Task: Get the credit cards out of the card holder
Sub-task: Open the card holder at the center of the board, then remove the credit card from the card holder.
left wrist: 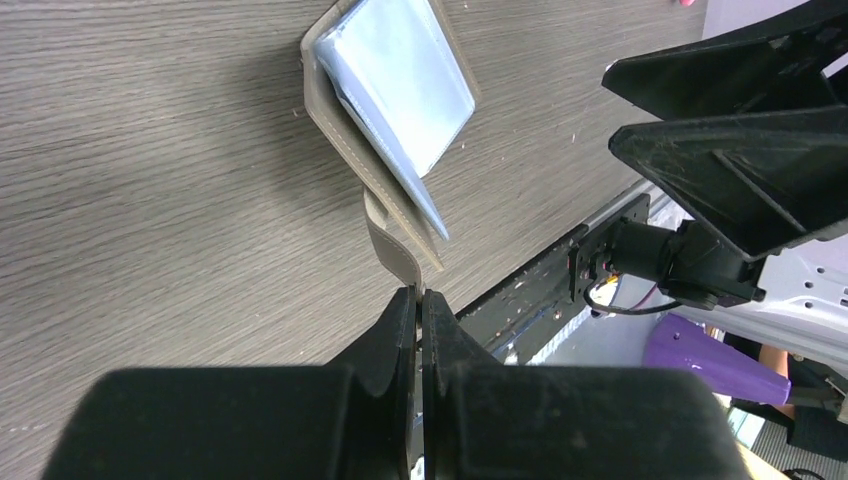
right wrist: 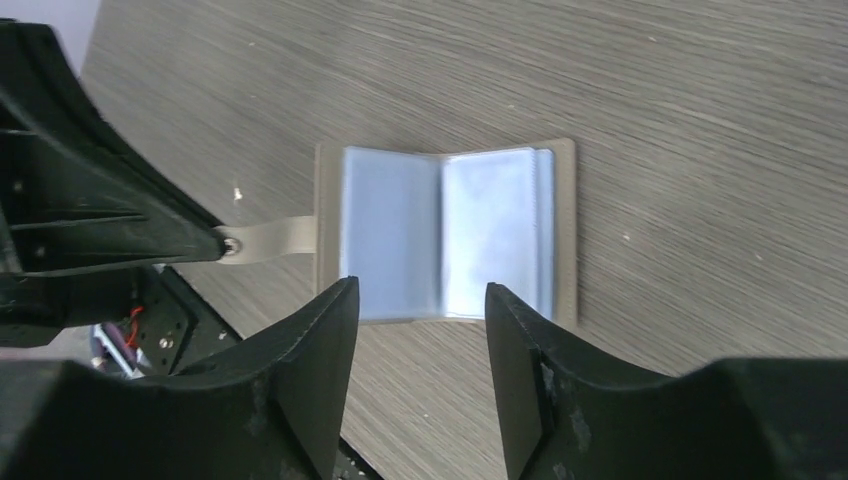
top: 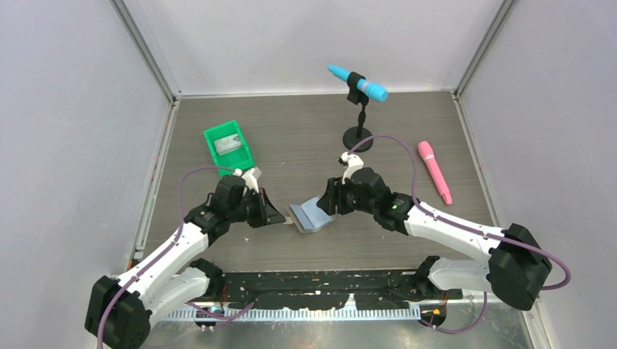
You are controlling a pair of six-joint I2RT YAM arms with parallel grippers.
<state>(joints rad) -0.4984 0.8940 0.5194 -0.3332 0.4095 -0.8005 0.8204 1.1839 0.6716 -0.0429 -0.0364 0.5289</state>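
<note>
Card holder (top: 313, 216) is held open above the desk (top: 291, 131), near middle, pale blue pockets facing up. Its grey tab (right wrist: 270, 240) sticks out left, pinched in the left end effector (left wrist: 420, 300), whose fingers are pressed together on it. The right end effector (right wrist: 420, 295) is spread over the holder, gripping nothing. A green bin (top: 211, 134) sits far left, and a pink microphone (top: 434, 171) lies to the right.
</note>
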